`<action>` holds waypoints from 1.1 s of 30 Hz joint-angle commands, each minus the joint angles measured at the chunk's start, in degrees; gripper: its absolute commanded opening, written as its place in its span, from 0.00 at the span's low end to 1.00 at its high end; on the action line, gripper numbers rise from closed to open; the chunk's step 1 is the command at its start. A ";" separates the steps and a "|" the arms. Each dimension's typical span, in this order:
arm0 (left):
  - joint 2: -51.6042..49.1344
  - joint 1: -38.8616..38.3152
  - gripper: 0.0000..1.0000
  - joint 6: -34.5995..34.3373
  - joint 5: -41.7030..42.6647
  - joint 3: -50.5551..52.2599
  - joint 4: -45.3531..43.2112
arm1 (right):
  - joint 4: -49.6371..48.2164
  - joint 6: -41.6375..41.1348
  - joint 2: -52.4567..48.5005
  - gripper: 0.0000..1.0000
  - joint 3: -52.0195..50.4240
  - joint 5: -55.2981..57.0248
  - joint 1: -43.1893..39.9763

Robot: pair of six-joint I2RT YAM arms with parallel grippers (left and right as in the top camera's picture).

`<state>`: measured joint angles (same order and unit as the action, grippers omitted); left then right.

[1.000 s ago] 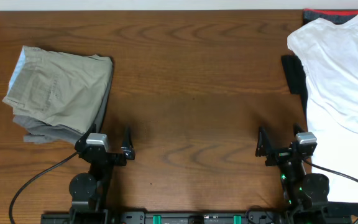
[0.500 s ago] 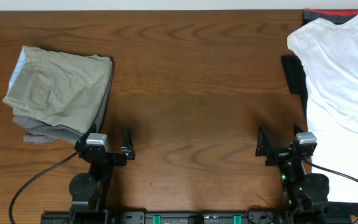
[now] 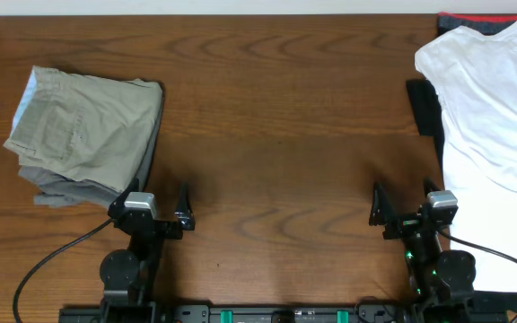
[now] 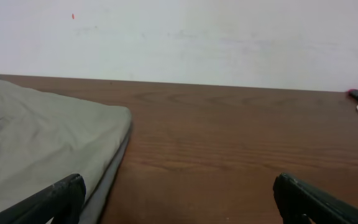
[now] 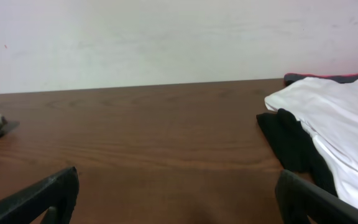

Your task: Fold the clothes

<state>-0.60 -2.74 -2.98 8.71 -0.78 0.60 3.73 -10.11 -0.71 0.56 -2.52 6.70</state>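
The clothes, a plain white T-shirt [image 3: 492, 117], lie spread along the right side of the wooden table [image 3: 276, 117], running off the frame's right edge. In the right wrist view the T-shirt [image 5: 334, 118] is ahead and to the right. My left gripper [image 3: 158, 193] rests at the front left, open and holding nothing. At the front right my right gripper [image 3: 402, 193] is also open and holds nothing, its right finger close to the shirt's edge. In each wrist view, the left gripper [image 4: 179, 193] and right gripper [image 5: 178, 186] show bare wood between their fingertips, the left one also the edge of the folded trousers.
Folded khaki trousers [image 3: 88, 135] lie at the left, just beyond my left gripper, and fill the left of the trousers' side [image 4: 36, 149] in the left wrist view. A black garment [image 3: 424, 108] sticks out from under the shirt; its red band [image 3: 487, 18] shows at the back right.
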 commanded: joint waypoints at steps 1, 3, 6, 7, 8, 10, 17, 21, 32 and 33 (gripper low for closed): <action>-0.31 -0.09 0.98 -2.03 2.38 0.55 2.54 | 0.31 -0.59 0.07 0.99 -0.24 0.57 -0.26; -1.16 -0.11 0.98 -2.27 2.69 0.55 2.38 | -0.15 -0.59 0.07 0.99 -0.24 0.52 -0.26; -2.62 -0.13 0.98 -6.64 2.84 0.50 2.40 | -2.80 -0.57 0.07 0.99 -0.24 -0.22 -0.26; -3.23 -0.13 0.98 -8.94 2.84 0.37 2.47 | -4.17 -0.57 0.07 0.99 -0.24 -1.79 -0.26; -3.76 -0.13 0.98 -10.64 2.84 0.09 2.64 | -5.77 -0.57 0.07 0.99 -0.24 -3.63 -0.26; -5.22 -0.13 0.98 -13.66 4.35 -1.51 2.84 | -7.98 -0.57 0.07 0.99 -0.09 -6.36 -0.26; -17.90 -0.13 0.98 -12.63 5.35 -19.08 10.05 | -6.16 -1.73 -5.38 0.99 5.73 -9.99 -0.26; -32.20 -0.13 0.98 -10.60 4.11 -33.70 19.06 | -1.20 -1.27 -17.81 0.99 14.82 -9.25 -0.28; -68.17 -0.24 0.98 -10.60 4.13 -71.89 47.82 | 21.00 9.22 -68.59 0.99 54.51 -1.77 -0.85; -69.85 -0.24 0.98 -10.60 4.11 -73.31 49.05 | 23.47 10.99 -73.09 0.99 59.30 -2.01 -1.16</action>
<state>-66.72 -2.74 -14.52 13.15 -68.69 47.29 24.58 -6.02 -65.63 51.07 -6.59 6.63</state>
